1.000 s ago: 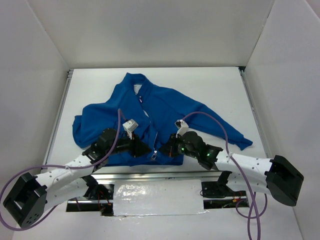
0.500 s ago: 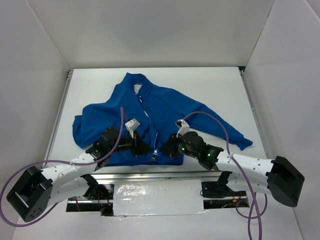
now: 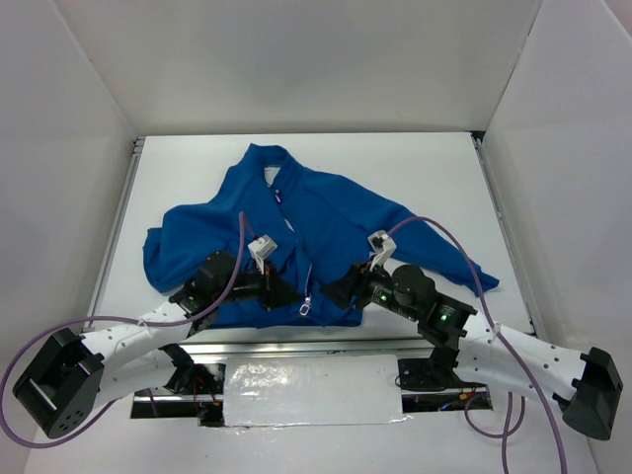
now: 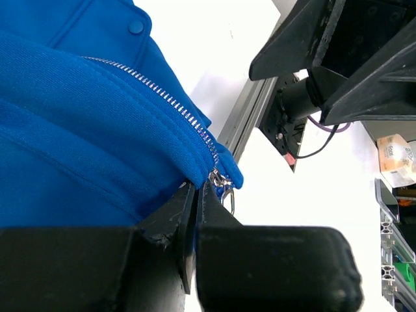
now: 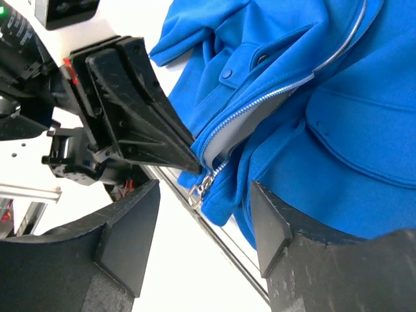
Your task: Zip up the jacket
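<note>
No readable text or number is showing anywhere. A white tag (image 3: pixel 267 175) is sitting in the jacket (image 3: pixel 336 212) collar, its print too small to read.

Bright, even overhead light, soft shadows — glare on shiny sheet (image 3: pixel 311 390); left tool (image 4: pixel 196 190) slightly blurred

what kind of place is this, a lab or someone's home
Most likely a robotics lab cell: white panels box in a white table, two robot arms sit by an aluminium rail at its near edge, and a blue jacket lies on it.
</note>
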Controlling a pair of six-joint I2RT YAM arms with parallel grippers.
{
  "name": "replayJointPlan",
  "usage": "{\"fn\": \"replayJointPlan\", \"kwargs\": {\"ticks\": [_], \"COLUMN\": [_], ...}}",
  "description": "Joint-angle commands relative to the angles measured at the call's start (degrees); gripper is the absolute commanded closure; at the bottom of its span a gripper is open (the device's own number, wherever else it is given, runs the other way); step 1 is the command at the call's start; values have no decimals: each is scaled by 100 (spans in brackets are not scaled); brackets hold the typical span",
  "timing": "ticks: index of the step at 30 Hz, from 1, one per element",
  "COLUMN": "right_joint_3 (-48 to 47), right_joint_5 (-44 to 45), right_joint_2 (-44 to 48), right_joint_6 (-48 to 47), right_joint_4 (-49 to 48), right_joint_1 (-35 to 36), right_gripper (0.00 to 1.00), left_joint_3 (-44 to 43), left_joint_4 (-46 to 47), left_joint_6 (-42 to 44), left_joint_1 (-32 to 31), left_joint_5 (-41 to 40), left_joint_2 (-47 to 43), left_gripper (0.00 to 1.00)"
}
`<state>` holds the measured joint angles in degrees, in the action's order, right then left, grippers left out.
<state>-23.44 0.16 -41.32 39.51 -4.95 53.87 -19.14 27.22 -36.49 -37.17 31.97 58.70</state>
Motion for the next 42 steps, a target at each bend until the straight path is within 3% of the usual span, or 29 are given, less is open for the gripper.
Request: {"fn": "replayJointPlan", "kwargs": {"ticks": [1,4,7,9,15,20,24,27,42], "right_joint_3": [6,243,524,814,1052,1115,763,788,630], "right_joint_5": [-409,-492,-35,623,2347,2453,2681,2795,3104], "right_joint_2": [28,-16,45,159,152,-841,-1535,-1660,-1809], "right_joint_6": [178,925,2073,3022,4652,4759,4750,4681,4786], "right_joint_4": [153,-269,-567,-779,-805,-2122,-2194,-2572,-2625], "right_joint_1": [141,396,800,1256,2320,2383,2409,2409,2409], "right_gripper": [36,38,39,39,39,39,40,41,51], "left_joint_3": [-213,-266,-266,-284,-249,-231,-249,-257,-222], "left_joint_4": [363,389,389,354,380,556,591,582,670], "left_joint_6": [-86,-113,-130,-113,-130,-192,-201,-192,-209], "left_joint_1": [8,8,8,8,16,8,8,8,8], "left_joint_5": [266,293,249,231,178,284,389,398,442], "left_joint_2": [-8,19,19,10,10,89,168,151,160], "left_gripper": [100,100,100,100,100,100,100,100,100]}}
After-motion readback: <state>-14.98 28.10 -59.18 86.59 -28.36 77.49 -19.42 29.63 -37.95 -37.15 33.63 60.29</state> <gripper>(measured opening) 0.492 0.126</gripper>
